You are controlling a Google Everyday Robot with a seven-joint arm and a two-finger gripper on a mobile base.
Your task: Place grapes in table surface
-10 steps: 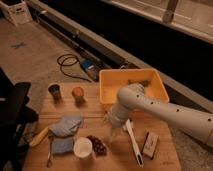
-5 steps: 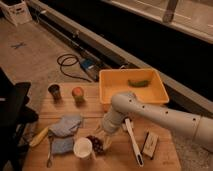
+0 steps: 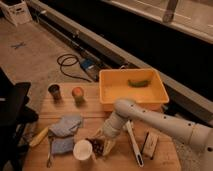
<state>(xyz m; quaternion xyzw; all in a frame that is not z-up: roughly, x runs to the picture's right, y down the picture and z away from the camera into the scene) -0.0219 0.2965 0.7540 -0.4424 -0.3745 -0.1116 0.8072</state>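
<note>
The grapes (image 3: 96, 146) are a small dark reddish-purple bunch lying on the wooden table surface (image 3: 95, 111), just right of a white cup (image 3: 82, 150). My gripper (image 3: 103, 141) is at the end of the white arm, which reaches in from the right. It is lowered right over the grapes. Its fingers stand apart on either side of the bunch, one finger (image 3: 98, 134) at the upper left and the other at the lower right. The arm hides part of the bunch.
A yellow bin (image 3: 131, 101) with a green item (image 3: 138, 82) sits at the table's back right. An orange-red fruit (image 3: 77, 93) and a dark cup (image 3: 54, 91) stand at the back left. Blue cloths (image 3: 65, 125), a banana (image 3: 39, 136), a white utensil (image 3: 134, 146) and a dark block (image 3: 149, 142) lie around.
My arm has swung left and down from the middle of the table, bringing the gripper onto the grapes beside the white cup. The grapes have stayed in place.
</note>
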